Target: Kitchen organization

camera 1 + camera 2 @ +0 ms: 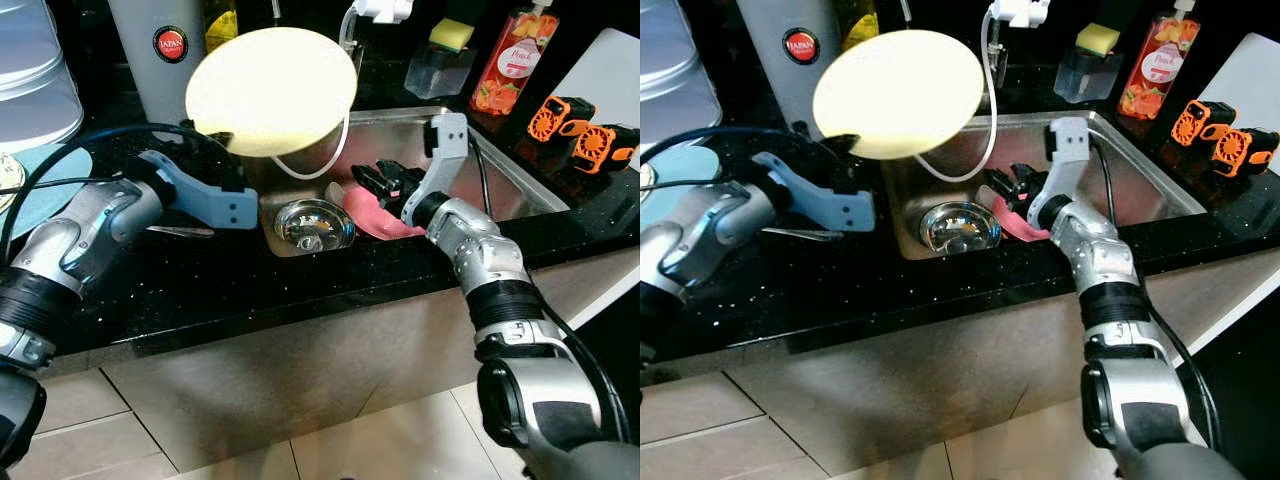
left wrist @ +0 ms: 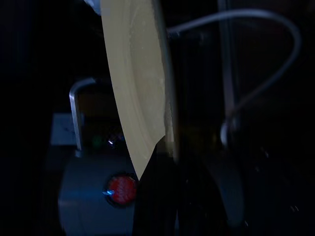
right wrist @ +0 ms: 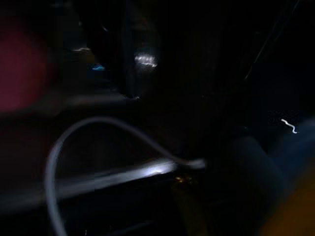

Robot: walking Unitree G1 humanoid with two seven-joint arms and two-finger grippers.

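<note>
My left gripper (image 1: 216,140) is shut on the rim of a pale yellow plate (image 1: 272,90). It holds the plate tilted in the air over the back left corner of the steel sink (image 1: 510,180). The left wrist view shows the plate (image 2: 138,93) edge-on. A pink plate (image 1: 378,217) lies in the sink bottom beside the round metal bowl (image 1: 313,225). My right gripper (image 1: 386,182) is held about level above the sink just above the pink plate's far edge.
A silver pot with a red label (image 1: 167,55) stands behind the yellow plate. A white hose (image 1: 322,160) loops into the sink. Behind the sink are a sponge holder (image 1: 447,52) and a soap bottle (image 1: 513,60). Orange-black gadgets (image 1: 562,118) lie at right. A pale blue plate (image 1: 40,178) lies at left.
</note>
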